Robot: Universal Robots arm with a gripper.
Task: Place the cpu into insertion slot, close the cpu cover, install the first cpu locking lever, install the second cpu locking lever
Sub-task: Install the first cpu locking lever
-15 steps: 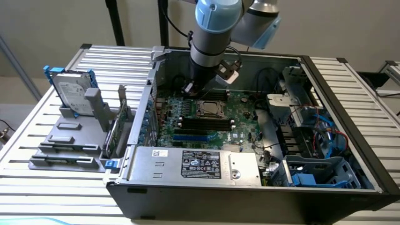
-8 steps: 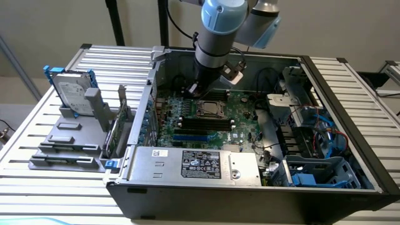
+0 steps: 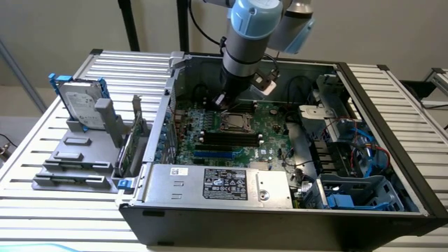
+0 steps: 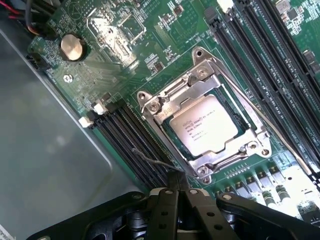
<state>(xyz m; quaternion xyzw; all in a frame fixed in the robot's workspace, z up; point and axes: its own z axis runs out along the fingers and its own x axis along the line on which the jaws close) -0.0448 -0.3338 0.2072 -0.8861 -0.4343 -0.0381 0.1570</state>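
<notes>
The cpu lies silver face up in the insertion slot on the green board. The cpu cover, a silver frame, is folded flat around it. One wire locking lever runs along the cover's side by the long black memory slots. A second thin wire lever curves along the opposite side and ends at my fingertips. My gripper is shut, its black tips touching that lever's end just beside the cover's corner. In the exterior view my gripper hangs inside the case just behind the slot.
The open computer case lies on a slatted metal table. Black memory slots sit in front of the socket, with a power supply at the near edge. Cables and a blue drive cage fill the exterior view's right. A hard drive stands outside.
</notes>
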